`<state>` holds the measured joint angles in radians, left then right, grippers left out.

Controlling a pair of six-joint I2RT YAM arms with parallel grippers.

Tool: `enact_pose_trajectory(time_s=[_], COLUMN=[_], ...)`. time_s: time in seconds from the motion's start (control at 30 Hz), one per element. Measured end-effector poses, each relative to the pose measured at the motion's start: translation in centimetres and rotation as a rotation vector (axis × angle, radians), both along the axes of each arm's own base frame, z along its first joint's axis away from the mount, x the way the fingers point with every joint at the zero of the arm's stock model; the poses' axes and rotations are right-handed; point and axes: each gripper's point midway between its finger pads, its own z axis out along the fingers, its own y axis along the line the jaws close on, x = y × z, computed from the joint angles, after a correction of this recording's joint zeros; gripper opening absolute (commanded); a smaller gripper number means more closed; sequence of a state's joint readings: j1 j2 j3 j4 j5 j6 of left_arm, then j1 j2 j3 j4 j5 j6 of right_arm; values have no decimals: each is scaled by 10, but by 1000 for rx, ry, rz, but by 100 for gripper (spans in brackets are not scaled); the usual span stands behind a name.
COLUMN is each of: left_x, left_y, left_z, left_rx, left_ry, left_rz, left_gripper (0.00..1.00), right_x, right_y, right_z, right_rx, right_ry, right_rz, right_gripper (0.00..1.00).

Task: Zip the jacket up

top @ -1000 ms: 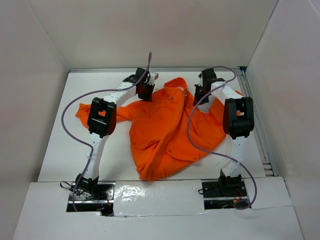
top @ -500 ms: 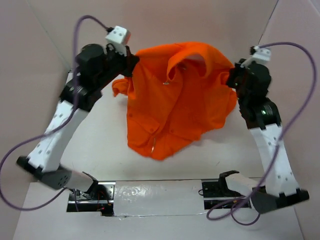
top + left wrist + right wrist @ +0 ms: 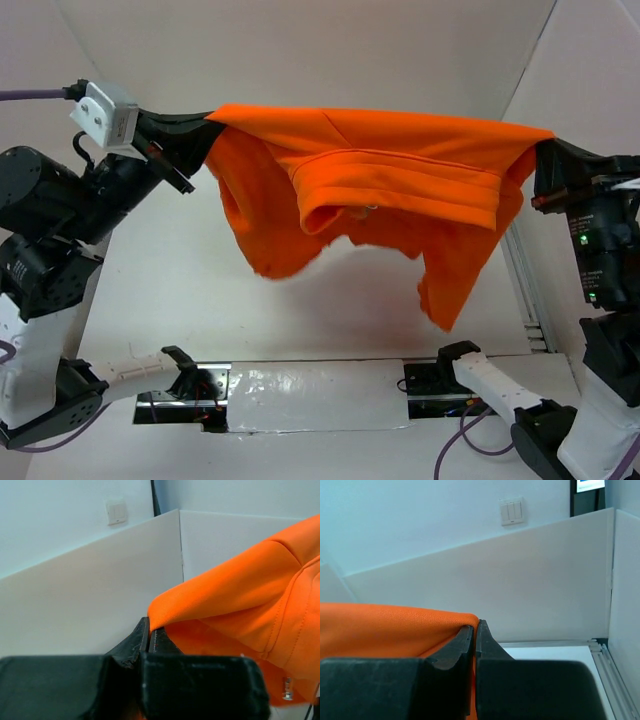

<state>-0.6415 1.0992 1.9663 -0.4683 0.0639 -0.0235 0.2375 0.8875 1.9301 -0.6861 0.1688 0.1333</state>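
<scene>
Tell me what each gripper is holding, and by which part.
Both hold the jacket, hung in the air between them. The left gripper pinches a fabric edge at one end, the right gripper the opposite end.

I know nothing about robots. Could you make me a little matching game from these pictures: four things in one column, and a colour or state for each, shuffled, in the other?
Things:
1. jacket
2. left hand
3. right hand
4. table

States:
A. white, lying underneath
B. shut on orange cloth, beside a white box
C. orange, stretched in the air
D. shut on orange cloth, above green lights

Pairs: 1-C, 2-B, 3-D, 4-A.
</scene>
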Motion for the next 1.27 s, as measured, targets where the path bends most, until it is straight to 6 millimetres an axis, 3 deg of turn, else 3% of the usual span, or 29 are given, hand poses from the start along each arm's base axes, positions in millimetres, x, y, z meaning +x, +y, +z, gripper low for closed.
enact_pose_trajectory(time_s=[0.1, 0.17, 0.27, 0.33, 0.37, 0.4, 0.43, 0.47, 0.5, 0.53, 0.57, 0.6, 0.63, 0.67, 0.77, 0.83, 0.9, 0.93, 1.03, 1.1, 1.17, 1.27], left_x=[10, 29, 90, 147, 185, 211, 245, 271, 293, 318, 333, 344, 354, 361, 358, 345, 326, 310, 274, 248, 221, 189], left_y=[-9, -16, -22, -19, -19, -19, -19, -20, -20, -18, -15, -11, -6, -1, 18, 28, 31, 34, 38, 40, 40, 40], left_z=[0, -5, -29, -63, -95, -122, -166, -209, -254, -310, -354, -396, -432, -457, -499, -487, -455, -431, -344, -286, -252, -246], left_rx=[26, 50, 82, 87, 101, 110, 132, 152, 171, 181, 186, 194, 202, 207, 210, 198, 160, 143, 79, 21, -18, -57], left_ry=[-14, -4, 87, 206, 292, 360, 453, 541, 640, 768, 873, 982, 1078, 1144, 1273, 1276, 1234, 1205, 1032, 899, 814, 803], left_rz=[-5, 23, 93, 155, 189, 209, 225, 231, 236, 244, 256, 271, 287, 303, 348, 360, 346, 342, 336, 329, 315, 299], left_gripper=[0, 0, 0, 0, 4, 14, 28, 67, 99, 99, 99, 99, 99, 99, 99, 99, 99, 99, 99, 99, 99, 99], right_x=[3, 23, 86, 141, 174, 199, 229, 253, 280, 305, 322, 338, 351, 359, 347, 325, 300, 290, 265, 241, 218, 195], right_y=[-1, 1, 5, 10, 13, 14, 16, 16, 17, 17, 16, 14, 11, 9, 3, 3, 2, 4, 2, 0, -1, 0], right_z=[3, -2, -31, -75, -108, -140, -178, -213, -260, -308, -347, -391, -424, -451, -497, -485, -448, -423, -321, -266, -233, -232], right_rx=[1, -3, -28, -57, -68, -74, -78, -79, -77, -69, -52, -42, -29, -17, 14, 51, 84, 98, 122, 134, 142, 147], right_ry=[13, 59, 186, 316, 406, 486, 580, 663, 773, 876, 965, 1064, 1136, 1190, 1298, 1280, 1199, 1145, 862, 699, 592, 560], right_rz=[-6, -24, -64, -73, -65, -55, -37, -22, 7, 30, 48, 63, 71, 73, 74, 66, 63, 65, 59, 47, 40, 39], right_gripper=[0, 0, 0, 0, 0, 0, 0, 3, 7, 36, 41, 59, 72, 99, 100, 100, 100, 100, 100, 100, 100, 100])
